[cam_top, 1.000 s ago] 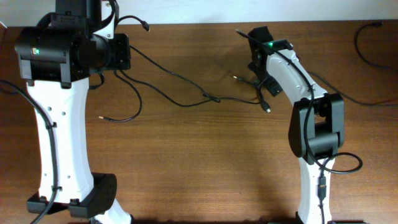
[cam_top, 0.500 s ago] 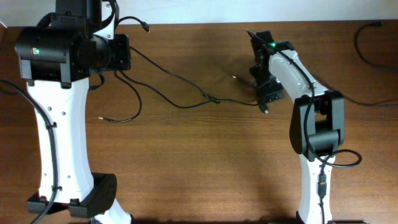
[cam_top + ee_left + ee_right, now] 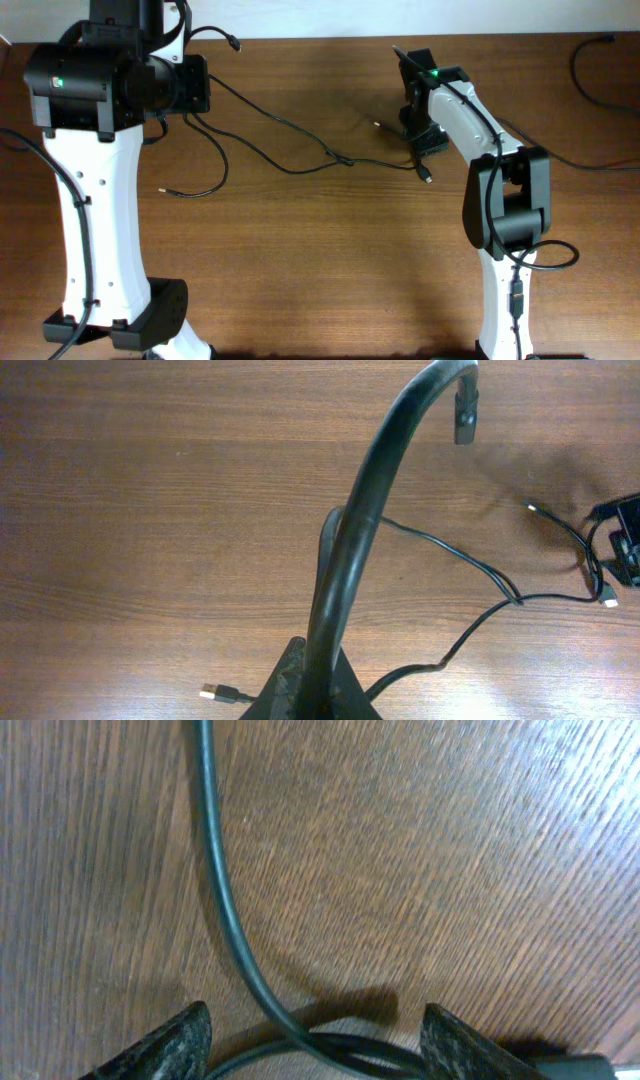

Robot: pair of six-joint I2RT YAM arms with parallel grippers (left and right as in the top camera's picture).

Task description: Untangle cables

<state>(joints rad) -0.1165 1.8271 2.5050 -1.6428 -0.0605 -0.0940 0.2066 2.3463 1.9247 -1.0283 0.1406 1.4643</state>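
Thin black cables [image 3: 290,165] run across the wooden table from my left gripper to my right one and cross in a knot [image 3: 345,158]. My left gripper [image 3: 195,85] is shut on a black cable [image 3: 370,510] that arches up from its fingers [image 3: 318,665] in the left wrist view. A USB plug [image 3: 222,692] lies beside it. My right gripper [image 3: 425,135] is open and low over the table, its fingertips [image 3: 315,1035] on either side of two crossing black cable strands [image 3: 230,930]. A small connector end [image 3: 427,177] lies just in front of it.
A loose cable loop ends in a plug [image 3: 163,188] at the left. Another black cable [image 3: 585,75] curls at the far right edge. A small plug [image 3: 234,43] lies at the back edge. The arm bases stand at the front.
My right gripper moved forward over the cable ends, then drew back a little toward the rear. The cable near it shifted slightly. The left arm has not moved.
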